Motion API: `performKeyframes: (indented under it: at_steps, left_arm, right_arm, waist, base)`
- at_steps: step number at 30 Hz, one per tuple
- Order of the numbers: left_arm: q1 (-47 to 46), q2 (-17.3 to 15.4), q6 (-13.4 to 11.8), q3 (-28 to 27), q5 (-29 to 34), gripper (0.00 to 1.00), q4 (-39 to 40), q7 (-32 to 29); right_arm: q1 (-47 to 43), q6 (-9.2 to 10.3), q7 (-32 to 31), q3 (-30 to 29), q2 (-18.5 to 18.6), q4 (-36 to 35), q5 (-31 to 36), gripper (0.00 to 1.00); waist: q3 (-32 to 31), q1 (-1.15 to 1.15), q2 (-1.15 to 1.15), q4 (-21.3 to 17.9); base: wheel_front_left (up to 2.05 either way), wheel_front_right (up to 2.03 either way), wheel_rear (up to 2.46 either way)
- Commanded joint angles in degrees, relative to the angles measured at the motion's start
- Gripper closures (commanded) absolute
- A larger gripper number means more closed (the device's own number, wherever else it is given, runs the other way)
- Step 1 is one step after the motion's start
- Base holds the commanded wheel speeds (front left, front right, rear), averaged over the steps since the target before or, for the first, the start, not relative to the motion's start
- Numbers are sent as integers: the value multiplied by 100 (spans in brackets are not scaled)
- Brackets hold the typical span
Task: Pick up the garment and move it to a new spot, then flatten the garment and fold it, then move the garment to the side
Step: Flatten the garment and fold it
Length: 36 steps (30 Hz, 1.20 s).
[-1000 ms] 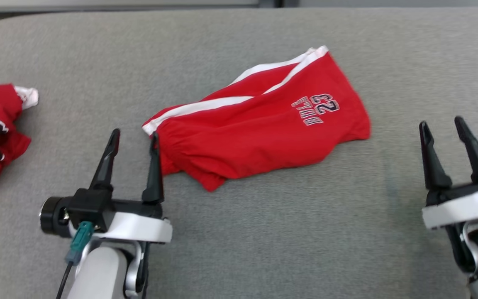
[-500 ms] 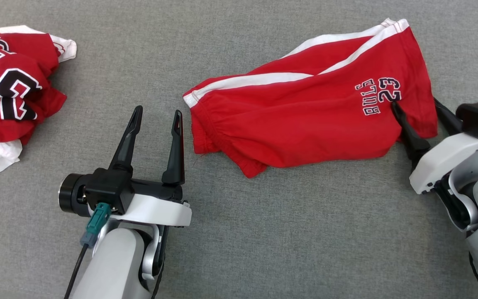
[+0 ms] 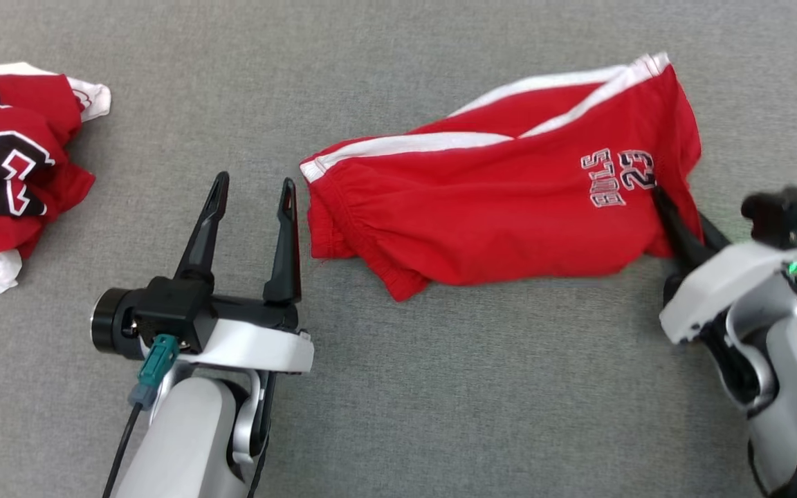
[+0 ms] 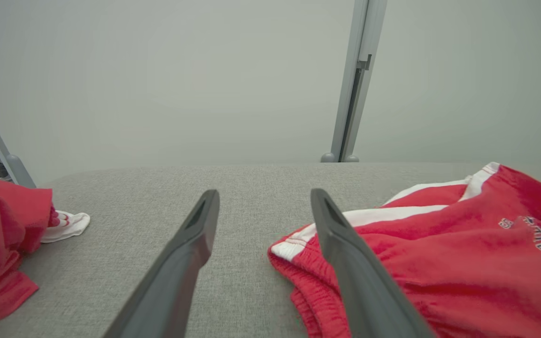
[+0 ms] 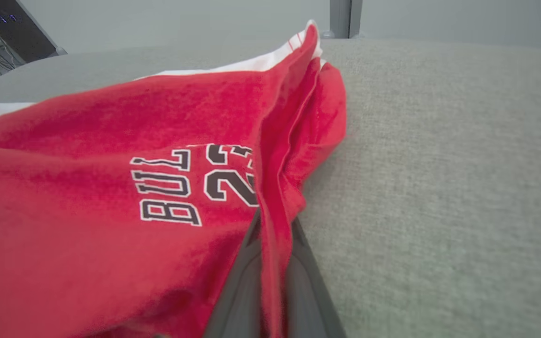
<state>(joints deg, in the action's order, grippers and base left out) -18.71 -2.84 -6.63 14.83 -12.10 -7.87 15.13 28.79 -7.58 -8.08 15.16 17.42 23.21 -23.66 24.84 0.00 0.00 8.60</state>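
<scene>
Pinching the leg hem just beside the number print (image 3: 616, 180), the right gripper (image 3: 676, 216) has its two dark fingers drawn together on a fold of the red shorts (image 3: 495, 200). In the right wrist view a ridge of red cloth stands up between those fingers, so the hold looks secure. The grip sits at a corner, probably so that the garment hangs free when lifted to its new spot rather than bunching. The left gripper (image 3: 255, 181) hovers with its fingers spread wide and holds nothing. It is just beside the waistband (image 3: 329, 200), seemingly poised to take that end.

The shorts lie rumpled across the middle of the grey cloth-covered table (image 3: 440, 387) and toward its right side, well short of the far edge seen in the left wrist view. A crumpled red jersey (image 3: 4, 166) sits well apart near the table's left edge, out of the way.

A second ago the right gripper stood open over bare table, clear of the shorts. Half a second ago its fingers straddled the hem, apart. Now they are closed on it, and the cloth around the print has puckered. The whole head view has shifted as well, which is the camera's move, not the things'. The left gripper's spread is unchanged.
</scene>
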Motion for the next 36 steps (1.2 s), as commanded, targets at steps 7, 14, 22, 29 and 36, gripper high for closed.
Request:
performKeyframes:
  at_steps: [7, 14, 22, 29, 36]
  left_arm:
    - [452, -77, 90, -292, 137, 0, 43, 1]
    - [712, -147, 156, -428, 183, 0, 58, 0]
    - [787, -142, 187, -407, 207, 0, 15, 0]
    - [772, -113, 206, -330, 199, 0, -20, 0]
    - [678, -82, 190, -272, 132, 0, -33, 0]
  right_arm:
    - [-1556, 16, 808, -729, -696, -460, -164, 100]
    - [-2200, 14, 1008, -1183, -941, -739, -156, 100]
    - [-2216, 14, 949, -1305, -908, -720, -133, 100]
    - [-1766, 13, 839, -1150, -725, -853, 29, 100]
    - [-838, 10, 605, 399, -865, -1375, 40, 100]
  waist:
    - [-487, 0, 0, -548]
    - [-711, 0, 0, -837]
    - [-809, 0, 0, -834]
    - [-879, 0, 0, -687]
    - [-927, 0, 0, -451]
  base:
    - [0, 0, 0]
    - [0, 0, 0]
    - [0, 0, 0]
    - [0, 0, 0]
    - [0, 0, 0]
